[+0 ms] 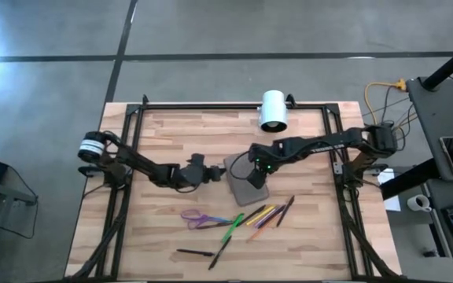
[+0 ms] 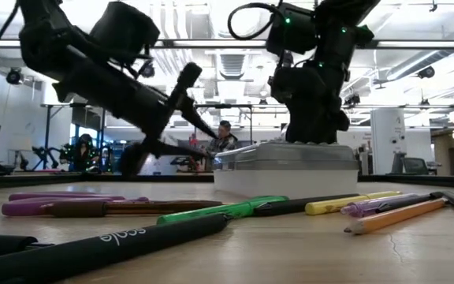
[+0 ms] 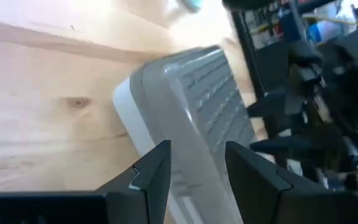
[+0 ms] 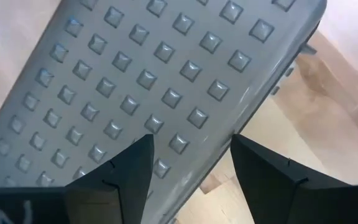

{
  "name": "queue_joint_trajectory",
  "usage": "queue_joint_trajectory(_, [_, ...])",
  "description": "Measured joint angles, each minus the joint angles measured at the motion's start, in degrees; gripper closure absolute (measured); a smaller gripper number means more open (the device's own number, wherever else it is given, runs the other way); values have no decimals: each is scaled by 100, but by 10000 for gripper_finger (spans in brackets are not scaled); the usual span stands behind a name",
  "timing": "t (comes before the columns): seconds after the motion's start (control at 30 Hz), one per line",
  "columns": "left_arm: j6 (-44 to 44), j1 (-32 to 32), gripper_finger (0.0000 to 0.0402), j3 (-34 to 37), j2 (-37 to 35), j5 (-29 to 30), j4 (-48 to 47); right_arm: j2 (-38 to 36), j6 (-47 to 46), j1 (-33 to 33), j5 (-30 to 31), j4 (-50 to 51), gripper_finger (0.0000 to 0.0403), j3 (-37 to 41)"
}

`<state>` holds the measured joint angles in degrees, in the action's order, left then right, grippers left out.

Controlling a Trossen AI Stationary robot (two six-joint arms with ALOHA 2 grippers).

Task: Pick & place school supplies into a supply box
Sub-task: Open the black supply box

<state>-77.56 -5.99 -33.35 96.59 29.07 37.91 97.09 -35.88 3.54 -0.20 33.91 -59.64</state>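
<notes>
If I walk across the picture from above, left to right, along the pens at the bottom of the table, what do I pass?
Purple scissors → green pen → yellow pen → dark pen.

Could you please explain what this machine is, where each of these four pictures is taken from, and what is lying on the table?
It is a robot with two dark arms at a wooden table. One picture looks straight down, one looks level across the tabletop, and two come from cameras on the wrists. A grey dotted pencil case lies mid-table; pens and pencils and purple scissors lie in front of it. The right gripper hangs open over the lid; the left gripper is open beside the case. Neither holds anything.
</notes>
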Motion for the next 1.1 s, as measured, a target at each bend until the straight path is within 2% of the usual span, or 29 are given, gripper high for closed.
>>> queue_joint_trajectory(0.13, [-283,15,265,132,-25,-4,-277,-3,-153,12,-204,-377,197,237])
queue_joint_trajectory(0.23, [-573,-2,265,158,158,-439,-203,-1,-167,12,-221,-421,197,279])
queue_joint_trajectory(0.33, [-725,-28,265,161,287,-477,-91,-1,-144,15,-201,-443,197,280])
queue_joint_trajectory(0.47, [-689,-31,265,160,318,-505,-14,7,-147,19,-200,-606,197,283])
queue_joint_trajectory(0.57, [-526,-38,265,149,314,-777,-150,10,-149,21,-186,-605,197,283])
queue_joint_trajectory(0.7, [-556,-142,272,109,226,-985,-784,10,-184,21,-159,-605,197,283])
queue_joint_trajectory(0.83, [-262,-164,316,-47,220,-1316,-1236,10,-259,21,-153,-603,197,283])
queue_joint_trajectory(0.97, [45,-126,369,-634,226,-1468,-2676,10,-281,21,-147,-610,197,283])
queue_joint_trajectory(1.1, [423,46,385,-1267,364,-1546,-3809,14,-297,21,-132,-696,197,289])
